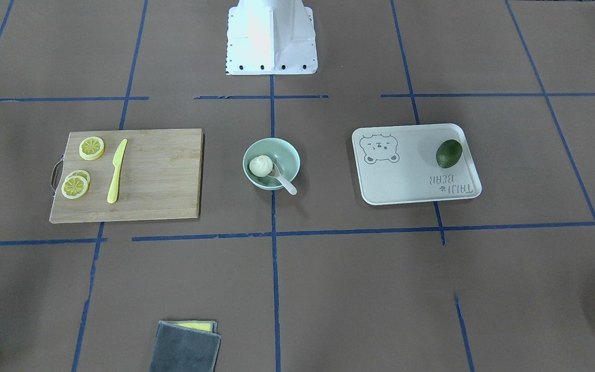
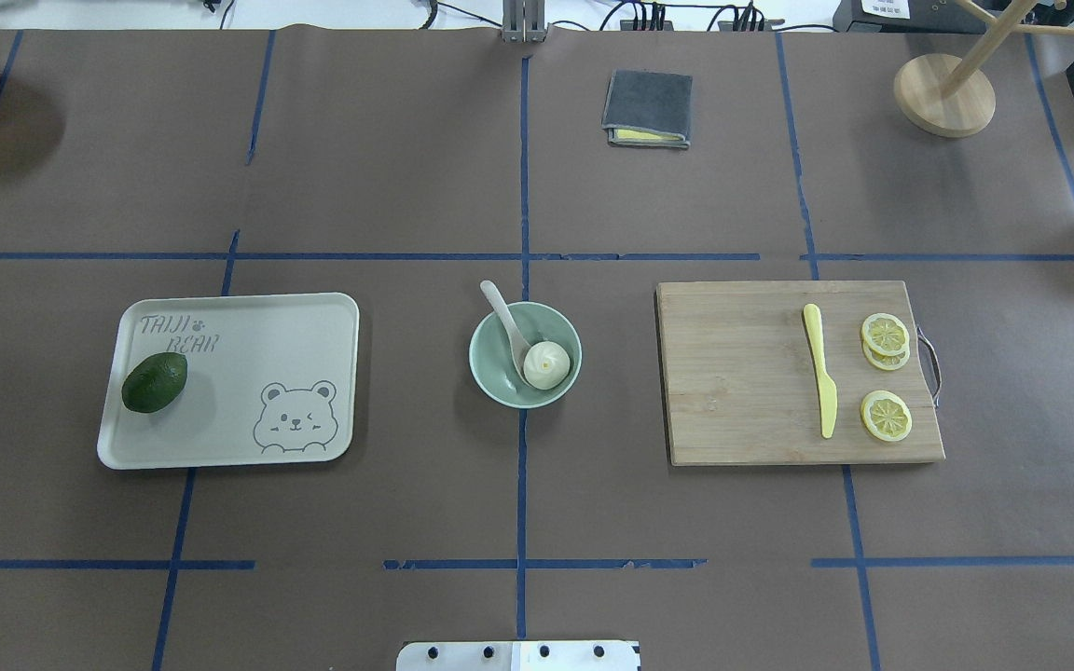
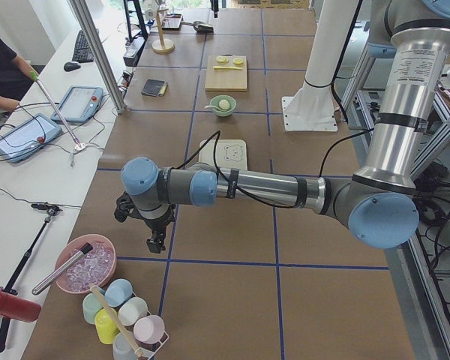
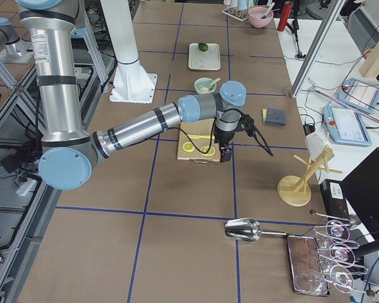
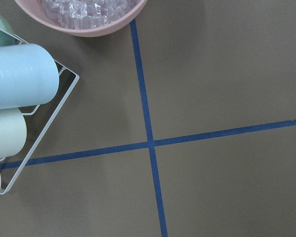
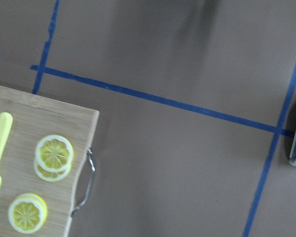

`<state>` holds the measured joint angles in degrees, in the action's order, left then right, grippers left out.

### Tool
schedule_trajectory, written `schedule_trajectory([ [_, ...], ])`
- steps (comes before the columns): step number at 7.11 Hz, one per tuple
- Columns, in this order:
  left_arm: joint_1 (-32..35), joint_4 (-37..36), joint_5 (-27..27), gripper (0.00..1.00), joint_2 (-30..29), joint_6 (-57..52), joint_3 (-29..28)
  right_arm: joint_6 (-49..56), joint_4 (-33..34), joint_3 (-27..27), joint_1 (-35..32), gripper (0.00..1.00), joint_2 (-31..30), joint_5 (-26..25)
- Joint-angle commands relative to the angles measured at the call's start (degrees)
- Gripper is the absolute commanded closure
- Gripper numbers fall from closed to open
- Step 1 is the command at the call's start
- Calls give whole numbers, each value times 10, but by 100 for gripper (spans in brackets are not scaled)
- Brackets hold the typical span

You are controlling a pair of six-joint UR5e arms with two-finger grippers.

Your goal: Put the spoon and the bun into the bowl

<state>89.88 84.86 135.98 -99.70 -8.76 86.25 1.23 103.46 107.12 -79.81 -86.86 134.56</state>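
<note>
The pale mint-green bowl (image 1: pixel 284 150) (image 2: pixel 490 375) stands at the table's middle. The white pleated bun (image 1: pixel 260 166) (image 2: pixel 546 364) sits inside it. The off-white spoon (image 1: pixel 285 183) (image 2: pixel 502 312) rests with its scoop in the bowl beside the bun and its handle out over the rim. My left gripper (image 3: pixel 156 244) shows only in the exterior left view, far off at the table's end near a pink bowl; it is open. My right gripper (image 4: pixel 225 153) shows only in the exterior right view, just past the cutting board's handle end; it is open.
A bear tray (image 2: pixel 248 317) holds a dark green avocado (image 2: pixel 154 382). A wooden cutting board (image 2: pixel 742 373) carries a yellow knife (image 2: pixel 820 380) and lemon slices (image 2: pixel 885 333). A grey cloth (image 2: pixel 648 108) and a wooden stand (image 2: pixel 944 93) lie far off. A cup rack (image 5: pixel 19 98) sits under the left wrist.
</note>
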Motion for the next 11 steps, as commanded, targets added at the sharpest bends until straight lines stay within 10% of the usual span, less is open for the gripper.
schedule_trajectory([
  [1, 0, 1, 9, 0, 20, -21, 2, 62, -15, -100, -53, 0, 9, 25],
  [11, 5, -1, 5, 0, 50, -19, 1, 40, -134, -142, -114, 0, -16, 29],
])
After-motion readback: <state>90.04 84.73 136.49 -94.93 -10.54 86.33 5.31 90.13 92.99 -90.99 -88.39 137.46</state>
